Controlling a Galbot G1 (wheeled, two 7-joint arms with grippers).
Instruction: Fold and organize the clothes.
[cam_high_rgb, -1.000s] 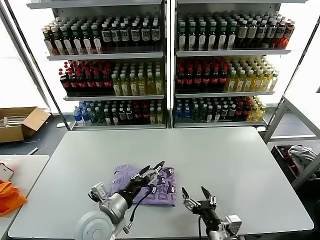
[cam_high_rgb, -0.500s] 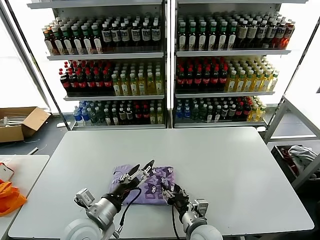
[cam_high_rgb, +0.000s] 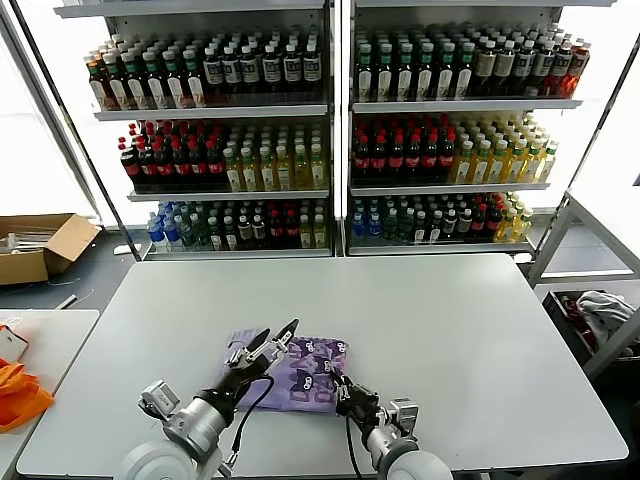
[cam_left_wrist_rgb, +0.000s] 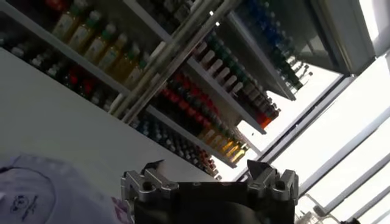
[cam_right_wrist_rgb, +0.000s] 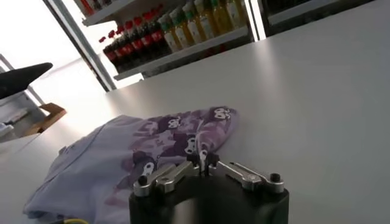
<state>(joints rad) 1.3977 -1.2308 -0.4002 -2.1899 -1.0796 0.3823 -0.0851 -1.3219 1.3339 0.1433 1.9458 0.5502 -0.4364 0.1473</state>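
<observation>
Head view. Grey table (cam_high_rgb: 450, 330) fills the lower half of the frame; drink shelves (cam_high_rgb: 330, 130) run across the top. The T-shirt (cam_high_rgb: 305, 375), lavender with a dark print, lies folded flat at lower centre, near the table's front edge. Left gripper (cam_high_rgb: 272, 338) sits at lower left of centre, raised above the shirt's left part, fingers spread wide, nothing between them. Right gripper (cam_high_rgb: 338, 388) is at bottom centre, low on the shirt's front right edge, fingers drawn together; whether fabric is caught between them cannot be told from here. Cardboard box (cam_high_rgb: 40, 245) at the left edge; orange cloth (cam_high_rgb: 18, 392) at lower left, on a side table.

Left wrist view. Left gripper (cam_left_wrist_rgb: 207, 173) at bottom centre, its two tips set far apart and empty. A bit of the T-shirt (cam_left_wrist_rgb: 36, 192) shows in the lower left corner, bottle shelves (cam_left_wrist_rgb: 201, 91) cross the middle.

Right wrist view. Right gripper (cam_right_wrist_rgb: 203, 159) at bottom centre, fingertips (cam_right_wrist_rgb: 210, 161) pressed together at the shirt's near edge, pinching the T-shirt (cam_right_wrist_rgb: 140, 152), which spreads over the lower left on the table (cam_right_wrist_rgb: 317, 103).
</observation>
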